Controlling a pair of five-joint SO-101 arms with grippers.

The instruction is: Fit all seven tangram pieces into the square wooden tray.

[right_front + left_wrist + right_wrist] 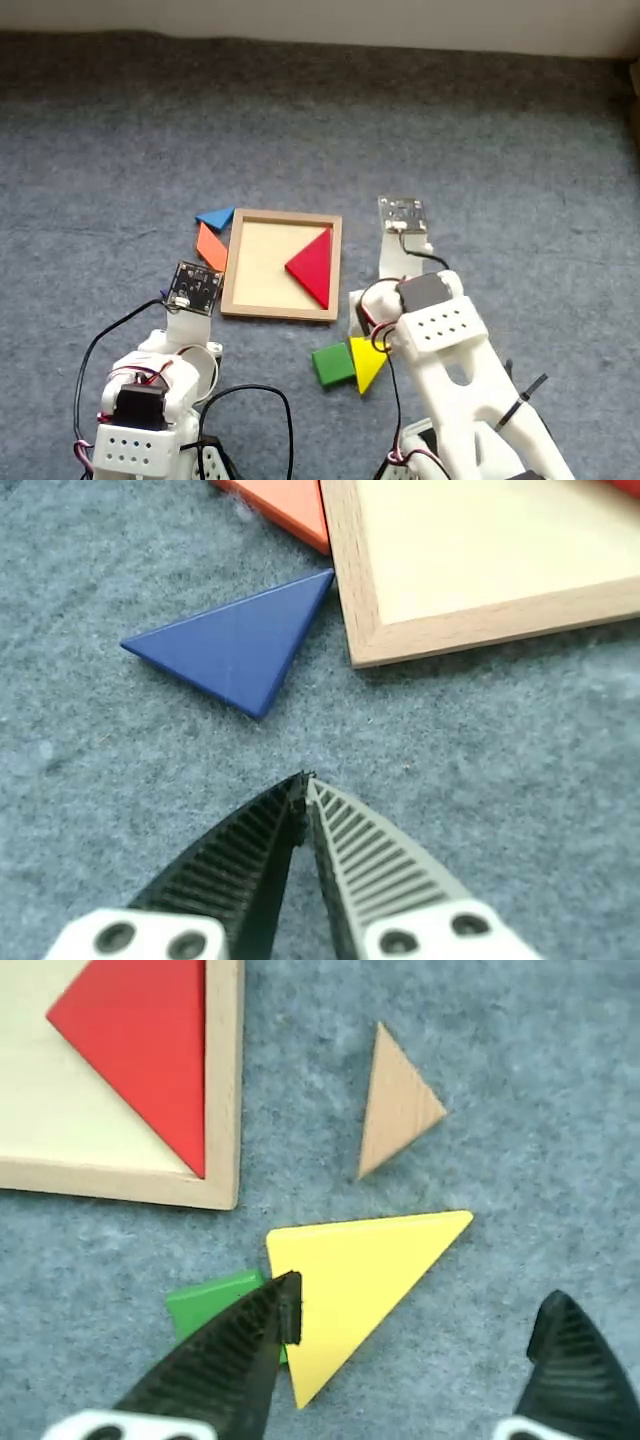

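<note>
The square wooden tray [290, 216] lies mid-table with a red triangle [314, 266] in its right part. My left gripper [303, 780] is shut and empty, a short way from a dark blue triangle [235, 645] whose tip touches the tray's left side. An orange piece [285, 500] lies past it along the tray's side. My right gripper [420, 1315] is open, one finger over the edge of a yellow triangle [360, 1270] that lies against a green square [205, 1305]. A plain wooden triangle [397, 1105] lies beyond, beside the tray [224, 1090].
A light blue triangle [216, 217] and the orange piece [210, 247] sit off the tray's left side. The green square [332, 364] and yellow triangle [367, 362] lie below the tray's right corner. Grey carpet covers the table; black cables trail near both arm bases.
</note>
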